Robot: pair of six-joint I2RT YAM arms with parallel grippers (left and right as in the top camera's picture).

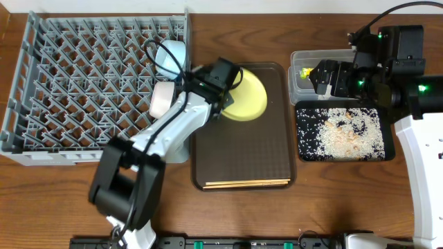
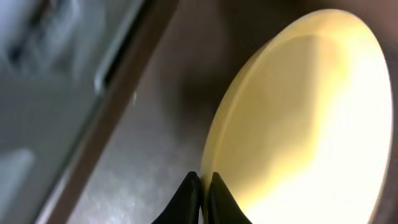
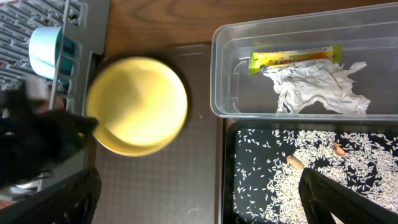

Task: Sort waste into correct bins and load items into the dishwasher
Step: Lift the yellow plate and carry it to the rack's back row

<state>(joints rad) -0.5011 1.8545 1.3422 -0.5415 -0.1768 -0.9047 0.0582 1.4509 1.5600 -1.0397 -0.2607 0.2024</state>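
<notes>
Wooden tabletop [image 1: 311, 207] carries a large grey plastic dish rack [image 1: 69, 83] at the left, a brown serving tray [image 1: 242, 159] in the middle and two bins at the right. Round yellow plate [image 1: 252, 97] is held tilted over the brown serving tray's far left corner, just beside the rack. Left gripper [image 2: 201, 193] jaws are clamped on its rim, probably so it can be stood edge-on between pegs. Light blue bowl [image 1: 171, 55] and pale pink bowl [image 1: 161, 100] are seated at the rack's right edge. Right gripper [image 3: 199, 205] jaws are spread wide with nothing held; it is parked over the bins, likely to stay out of the left arm's path. Green-and-orange snack wrapper [image 3: 295, 57] and crumpled white paper [image 3: 317, 87] are in the clear rectangular plastic tub [image 3: 217, 74]. White rice-like scraps [image 1: 346, 135] are spread on the flat black tray [image 1: 304, 153]. Wooden chopsticks [image 1: 246, 183] lie at the brown tray's near edge, not yet loaded.
</notes>
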